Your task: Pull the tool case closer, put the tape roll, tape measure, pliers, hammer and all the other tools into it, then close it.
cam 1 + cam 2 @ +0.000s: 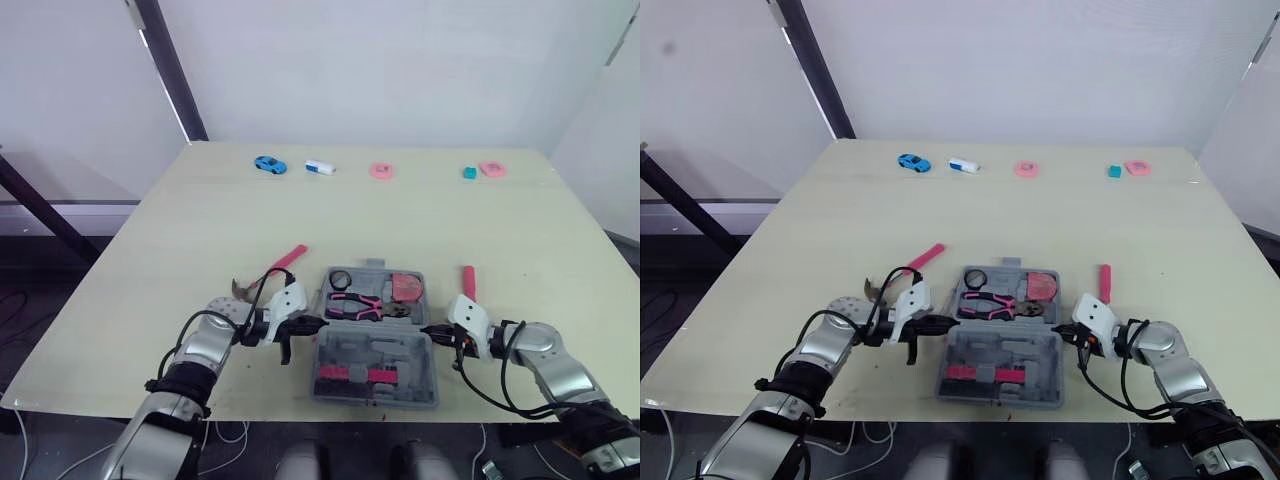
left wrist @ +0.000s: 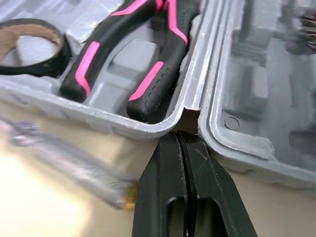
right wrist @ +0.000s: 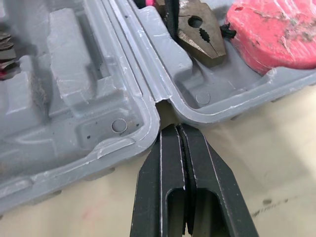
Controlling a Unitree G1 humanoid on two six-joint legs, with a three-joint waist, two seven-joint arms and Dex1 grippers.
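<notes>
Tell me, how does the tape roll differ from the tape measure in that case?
The tape roll is a black ring with a hollow middle; the tape measure is a solid pink body. The tape roll sits at the left end of the case, the tape measure at the right. Both lie in the far half, pliers in front of them.

tool case [image 1: 400, 352]: grey plastic, open flat near front table edge, hinge running left-right, moulded recesses in both halves.
tape roll [image 1: 338, 278]: black, flat in far half, left corner.
pliers [image 1: 352, 303]: black-pink handles, in far half, handles left, jaws right.
tape measure [image 1: 405, 288]: pink-red, far half, right side, just beside pliers jaws.
pink pieces [image 1: 352, 375]: in near half; kind unclear.
hammer [image 1: 287, 259]: pink grip, diagonal on table just left of case.
pink-handled tool [image 1: 467, 281]: on table just right of case.
</notes>
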